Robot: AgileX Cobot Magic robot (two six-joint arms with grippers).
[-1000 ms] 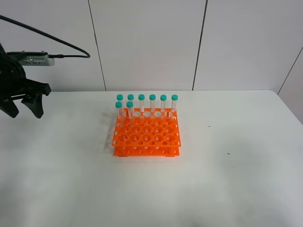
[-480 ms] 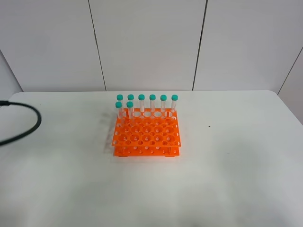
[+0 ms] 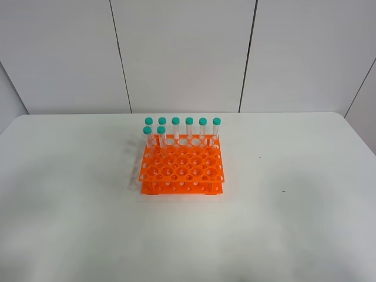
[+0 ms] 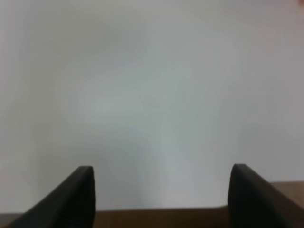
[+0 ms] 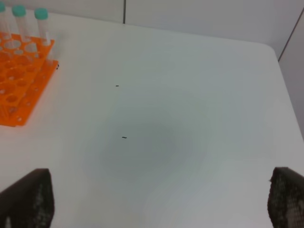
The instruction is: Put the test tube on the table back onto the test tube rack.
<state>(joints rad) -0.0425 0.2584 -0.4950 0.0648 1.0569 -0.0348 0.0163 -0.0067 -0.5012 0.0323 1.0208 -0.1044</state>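
The orange test tube rack [image 3: 182, 167] stands in the middle of the white table [image 3: 282, 223]. Several teal-capped tubes [image 3: 189, 126] stand upright in its back rows. No loose test tube shows on the table in any view. Neither gripper shows in the exterior high view. In the left wrist view my left gripper [image 4: 161, 190] is open and empty over a bare white surface. In the right wrist view my right gripper [image 5: 156, 199] is open and empty over the table, well apart from the rack's corner [image 5: 19, 85] and three tubes [image 5: 42, 19].
A grey panelled wall [image 3: 182, 53] runs behind the table. Two small dark specks [image 3: 284, 190] lie on the table right of the rack. The table's right rounded corner [image 5: 266, 47] shows in the right wrist view.
The left arm, seen at the left edge one second ago, has drawn out of the exterior view. Its trailing black cable has also gone. The rack and tubes have not moved.
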